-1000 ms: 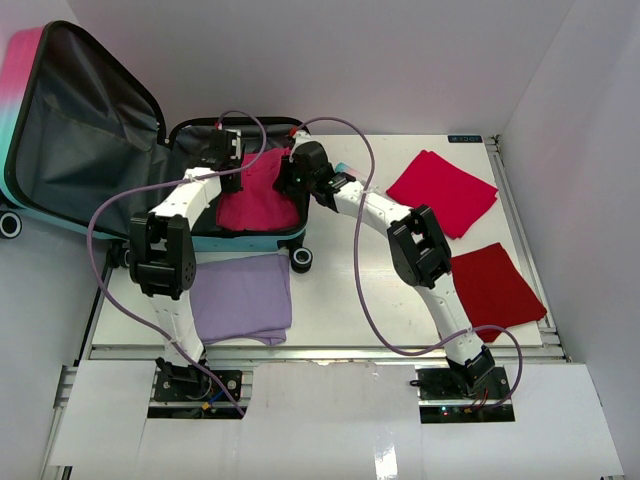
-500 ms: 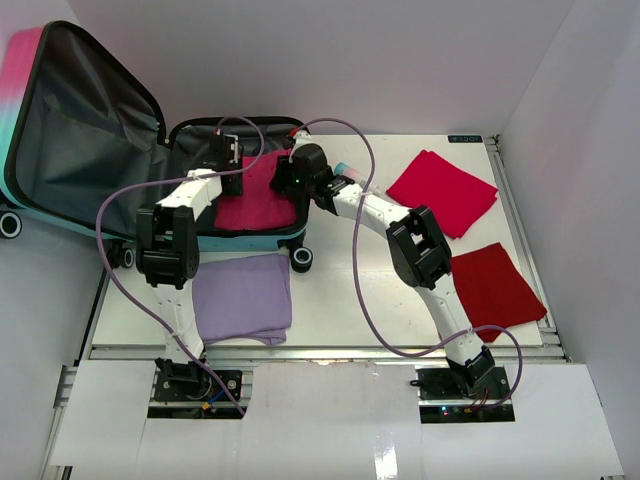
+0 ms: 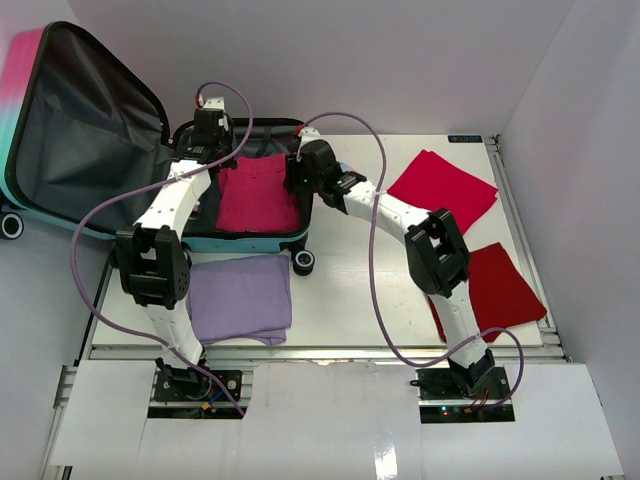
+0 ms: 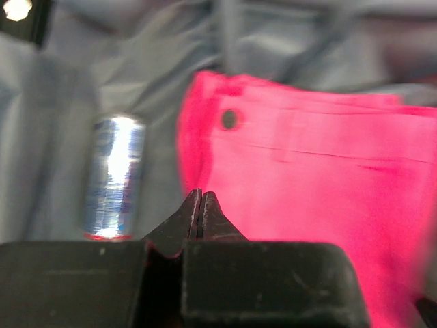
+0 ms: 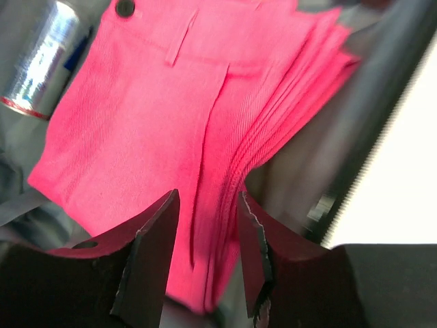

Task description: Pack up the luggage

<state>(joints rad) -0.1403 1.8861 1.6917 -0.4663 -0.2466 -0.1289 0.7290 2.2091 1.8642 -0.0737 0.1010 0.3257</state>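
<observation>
The luggage lies open at the table's back left, its pink-to-teal lid propped up to the left with the dark grey lining showing. A folded pink garment lies in its base, also seen in the left wrist view and the right wrist view. A silver can lies on the lining beside the garment and shows in the right wrist view too. My left gripper is shut and empty above the garment's left edge. My right gripper is open just above the garment's right edge.
A folded purple cloth lies in front of the suitcase. A bright red cloth and a dark red cloth lie on the right of the table. The suitcase's black wheel sticks out at its front right corner.
My left gripper has moved off the pink garment toward the suitcase's back left. The garment now lies flatter in the base. My right gripper stays at the right rim.
</observation>
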